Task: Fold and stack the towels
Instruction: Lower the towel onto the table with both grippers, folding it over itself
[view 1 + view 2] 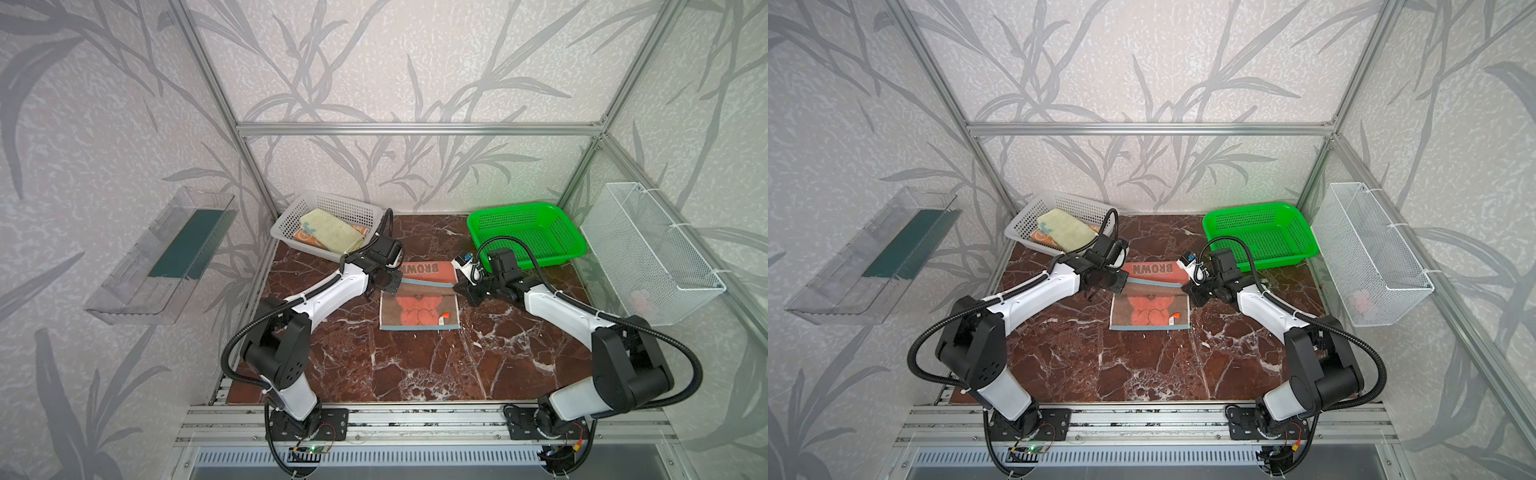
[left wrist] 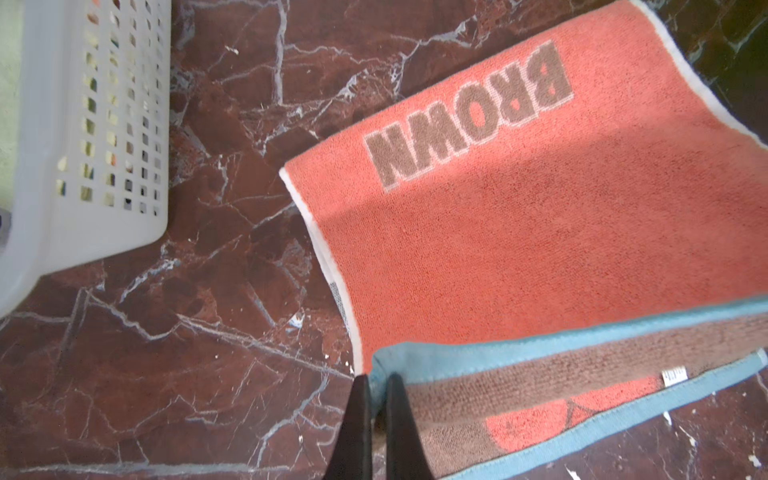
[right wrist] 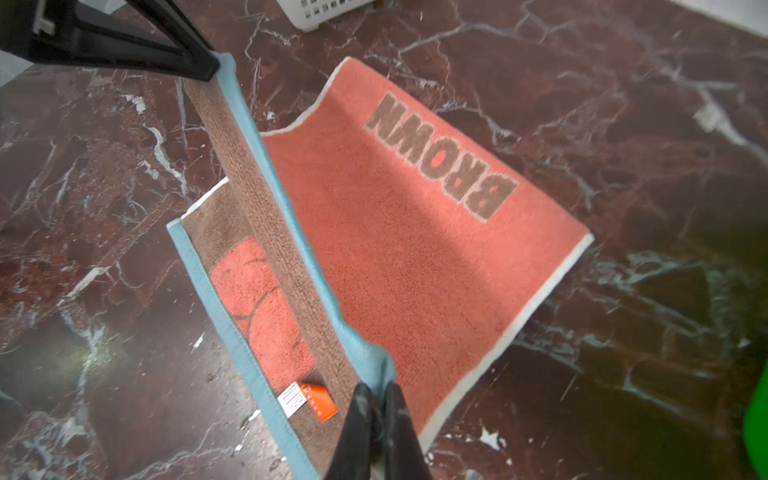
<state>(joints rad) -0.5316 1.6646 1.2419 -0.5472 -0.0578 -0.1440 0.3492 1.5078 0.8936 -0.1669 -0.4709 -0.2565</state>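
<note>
Locate the pink towel point(image 1: 419, 311) on the middle of the marble table point(image 1: 415, 365), in front of the white basket point(image 1: 324, 195) and the green basket point(image 1: 536, 208). Note the left gripper point(image 2: 376, 380) and the right gripper point(image 3: 376, 388), each clenched on one corner of the towel's blue-hemmed edge, holding that edge raised and taut above the half lettered BROWN. Find the yellow towel point(image 1: 332, 228) on top of the orange towel point(image 1: 305, 237) inside the white basket, rear left.

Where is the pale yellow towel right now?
The yellow towel lies in the white basket at the back left in both top views, on top of the orange towel.
</note>
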